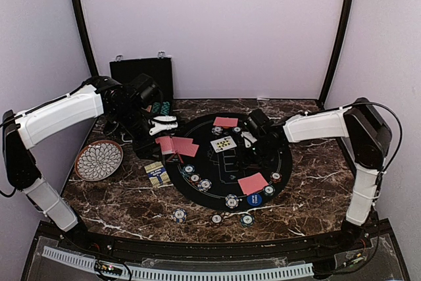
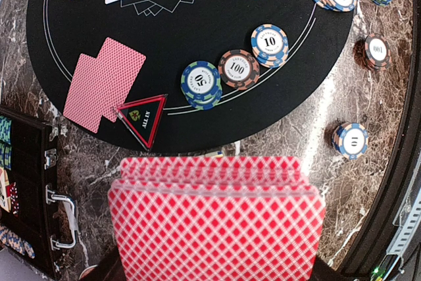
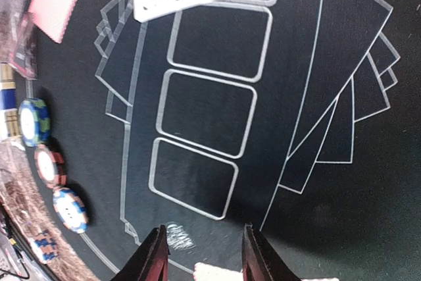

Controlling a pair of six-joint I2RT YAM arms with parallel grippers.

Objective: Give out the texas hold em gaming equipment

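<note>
We saw a dark marble table with a round black felt mat at its centre, printed with white card outlines. The left gripper hovered at the mat's left edge, clamped tight on a thick deck of red-backed playing cards. The deck filled the bottom of its wrist view and hid the fingers. The right gripper hung low over the middle of the mat, its jaws partway apart above an empty printed outline. A pale edge showed at the bottom of that view. We could not tell what it was, and nothing looked gripped.

On the mat lay a face-up clubs card and several face-down red cards, set at the left, far and near-right sides. Small stripe-edged poker chips sat in short stacks along the near rim, close to a red-rimmed triangular marker and a blue button disc. A few loose chips rested on the marble nearer the arms. A black hard case stood behind the left arm, and a white petal-patterned plate lay beside it.

We judged the dealing unfinished. The squeezed deck might shed several cards at once if the top one was dragged off carelessly. Both arms met over one small mat, so they might collide. A low sweep by either gripper could topple the chip stacks or shift the cards already placed.
</note>
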